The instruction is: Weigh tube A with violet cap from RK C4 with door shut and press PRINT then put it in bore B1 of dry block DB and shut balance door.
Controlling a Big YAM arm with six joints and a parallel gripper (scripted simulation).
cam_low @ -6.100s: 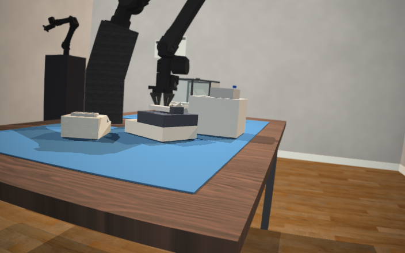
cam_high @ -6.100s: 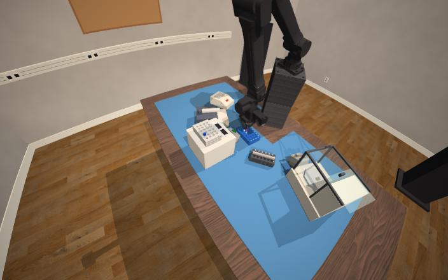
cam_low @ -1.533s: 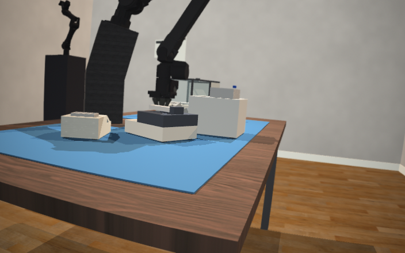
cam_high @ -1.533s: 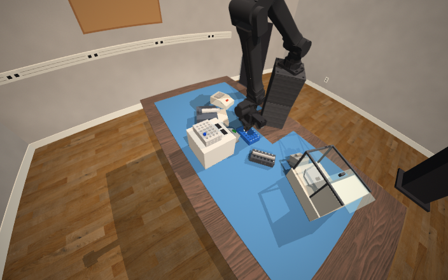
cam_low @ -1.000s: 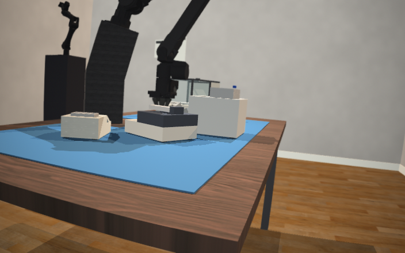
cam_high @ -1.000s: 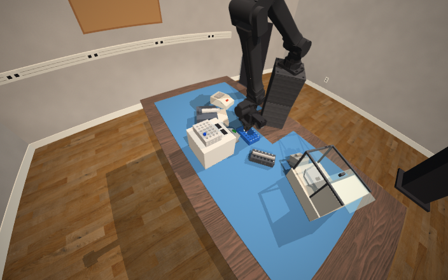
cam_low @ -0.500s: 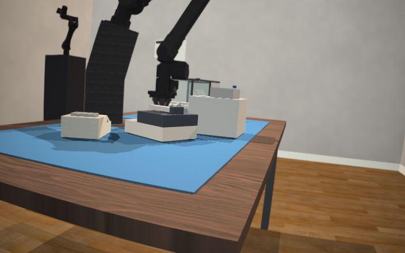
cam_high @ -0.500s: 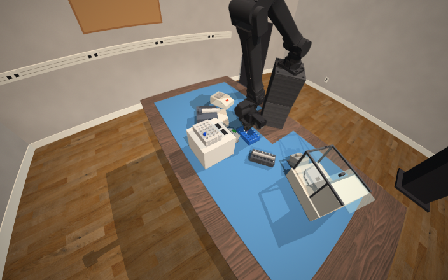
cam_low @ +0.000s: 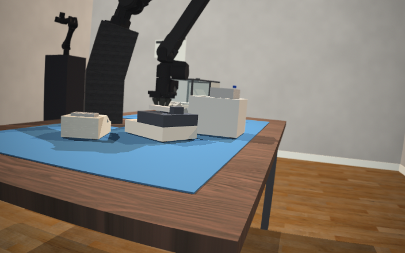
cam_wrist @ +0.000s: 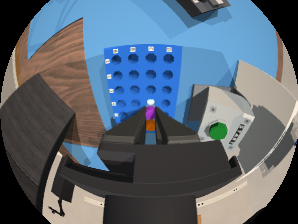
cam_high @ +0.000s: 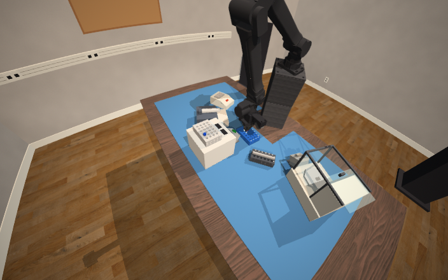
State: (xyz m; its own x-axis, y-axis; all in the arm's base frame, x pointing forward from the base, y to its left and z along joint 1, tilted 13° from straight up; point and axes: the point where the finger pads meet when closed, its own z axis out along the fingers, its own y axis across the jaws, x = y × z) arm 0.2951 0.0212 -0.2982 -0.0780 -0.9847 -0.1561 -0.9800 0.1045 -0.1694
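Ideally, with the claw (cam_high: 247, 128) (cam_low: 161, 103) (cam_wrist: 150, 111) nearly closed around violet-capped tube A (cam_wrist: 150, 113), it should be drawn straight up from the tube rack (cam_high: 252, 140) (cam_wrist: 143, 82) beneath.

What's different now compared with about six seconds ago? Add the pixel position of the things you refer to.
The gripper (cam_high: 247, 128) (cam_low: 161, 104) (cam_wrist: 151, 112) has closed around the violet-capped tube (cam_wrist: 150, 113) over the blue rack (cam_high: 253, 141) (cam_wrist: 143, 67); its fingers stood apart before. The glass-box balance (cam_high: 336, 198) and blue-capped tube (cam_high: 204, 134) (cam_low: 234, 86) look unmoved.
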